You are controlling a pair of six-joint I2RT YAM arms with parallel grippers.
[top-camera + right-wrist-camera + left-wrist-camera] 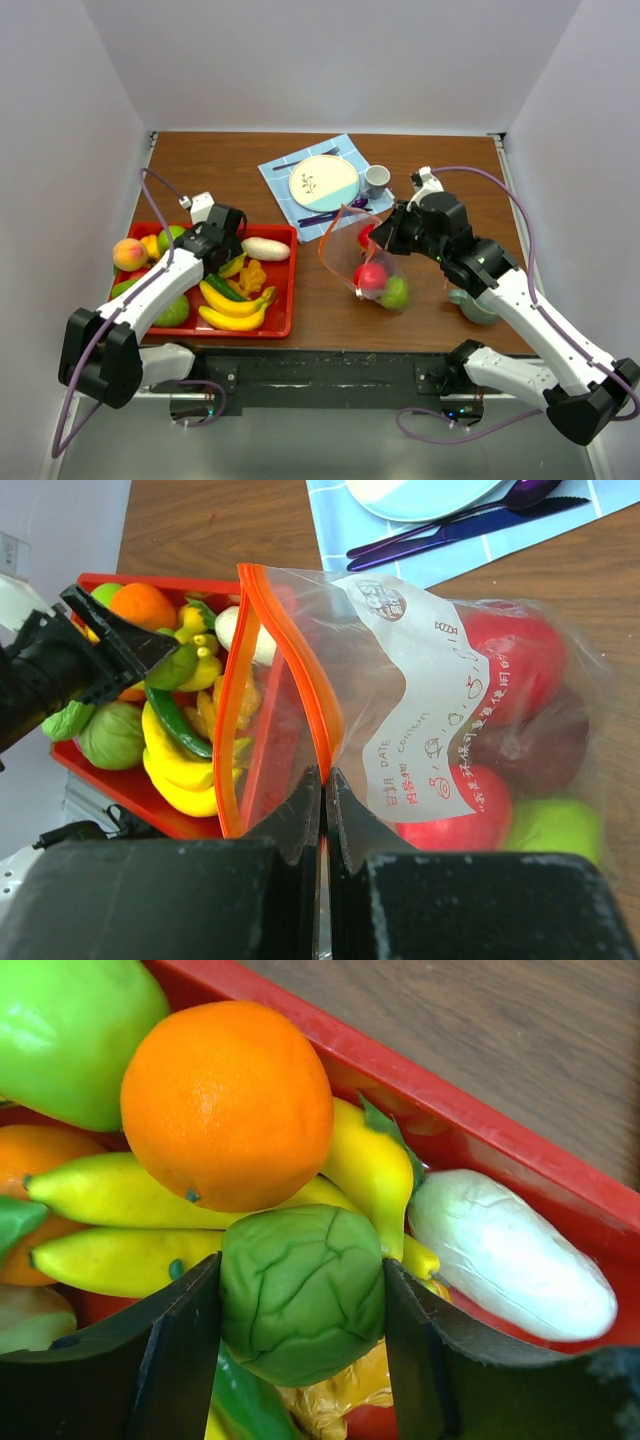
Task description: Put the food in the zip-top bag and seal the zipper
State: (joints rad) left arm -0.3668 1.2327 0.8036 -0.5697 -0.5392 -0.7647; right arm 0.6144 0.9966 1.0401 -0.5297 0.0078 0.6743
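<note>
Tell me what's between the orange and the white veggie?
A yellow fruit with a green stem sits between the orange and the white veggie, seen in the left wrist view.

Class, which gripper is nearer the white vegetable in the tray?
Left. The left gripper, gripping a green vegetable, is beside the white vegetable; the right gripper is well to its right, pinching the zip-top bag.

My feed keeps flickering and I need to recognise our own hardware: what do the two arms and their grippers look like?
The left arm and right arm have white shells with black joints. A mauve cable loops along each. The left gripper and right gripper are black, with flat, wedge-shaped fingers.
</note>
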